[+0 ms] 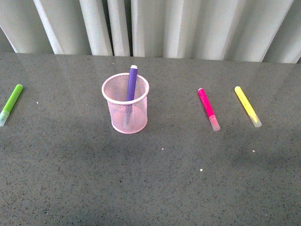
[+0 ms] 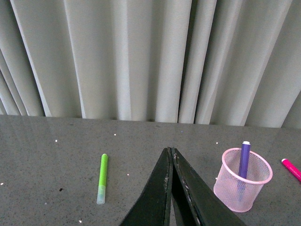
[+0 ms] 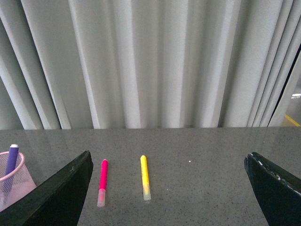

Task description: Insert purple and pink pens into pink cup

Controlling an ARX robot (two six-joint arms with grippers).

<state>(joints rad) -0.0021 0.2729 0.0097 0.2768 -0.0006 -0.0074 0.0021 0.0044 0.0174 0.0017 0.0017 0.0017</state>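
Observation:
The pink cup (image 1: 125, 103) stands upright on the grey table, left of middle. The purple pen (image 1: 132, 84) stands inside it, leaning on the rim. The pink pen (image 1: 208, 108) lies flat on the table to the cup's right. Neither arm shows in the front view. My left gripper (image 2: 170, 149) is shut and empty, with the cup (image 2: 242, 180) and purple pen (image 2: 244, 158) well ahead of it, to the right. My right gripper (image 3: 169, 157) is open and empty, back from the pink pen (image 3: 102, 181). The cup's edge (image 3: 14, 181) and purple pen (image 3: 10, 165) also show there.
A lime-green marker (image 1: 11, 103) lies at the table's far left; it also shows in the left wrist view (image 2: 102, 177). A yellow marker (image 1: 248, 106) lies right of the pink pen, also in the right wrist view (image 3: 145, 176). Pale curtains (image 1: 155, 26) hang behind the table.

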